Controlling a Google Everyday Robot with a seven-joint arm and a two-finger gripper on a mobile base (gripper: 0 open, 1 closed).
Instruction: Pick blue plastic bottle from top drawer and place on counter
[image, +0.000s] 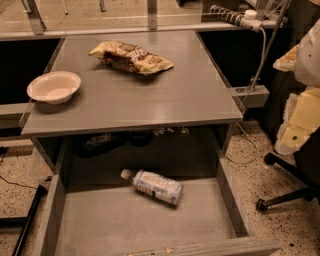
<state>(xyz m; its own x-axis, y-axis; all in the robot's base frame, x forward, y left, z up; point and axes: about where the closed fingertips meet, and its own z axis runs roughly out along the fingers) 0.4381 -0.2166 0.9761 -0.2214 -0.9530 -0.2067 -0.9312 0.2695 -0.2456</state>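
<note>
The blue plastic bottle (154, 186) lies on its side in the open top drawer (125, 225), towards the back and a little right of centre. Its white cap points to the left. The counter (150, 100) is the grey desk top above the drawer. My gripper is in view. Pale white and yellowish shapes (302, 110) at the right edge are part of it, well away from the bottle.
A yellow-brown snack bag (131, 57) lies at the back of the counter. A white bowl (53, 86) sits at its left edge. A black office chair base (285, 190) stands on the floor right of the drawer. A cable (260, 65) hangs to the right of the desk.
</note>
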